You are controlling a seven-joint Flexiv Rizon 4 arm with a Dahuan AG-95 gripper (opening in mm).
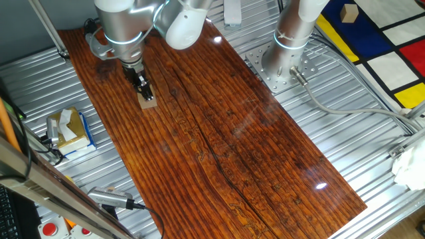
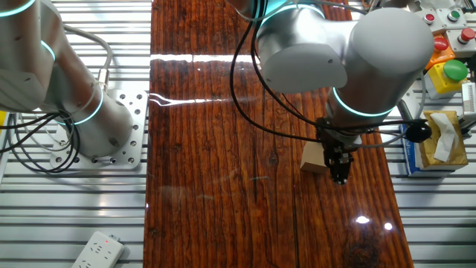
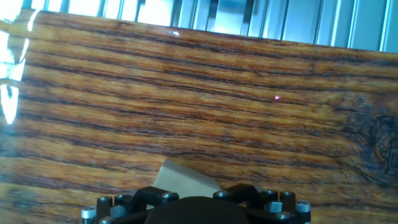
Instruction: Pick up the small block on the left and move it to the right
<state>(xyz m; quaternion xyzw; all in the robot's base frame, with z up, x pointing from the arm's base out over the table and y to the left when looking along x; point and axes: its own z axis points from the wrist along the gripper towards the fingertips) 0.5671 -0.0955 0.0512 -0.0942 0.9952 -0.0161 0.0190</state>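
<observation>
The small block is a light-tan wooden piece on the left part of the dark wooden tabletop. My gripper is down at it, with its dark fingertips above the table, close to the block. In the other fixed view the block shows just left of the gripper. In the hand view the block sits right in front of the gripper body, partly hidden by it. The jaws are open, so they do not grip the block.
A yellow-and-blue box with white tissue stands off the board to the left. A second arm's base is bolted at the far right. A power strip and a button panel lie off the board.
</observation>
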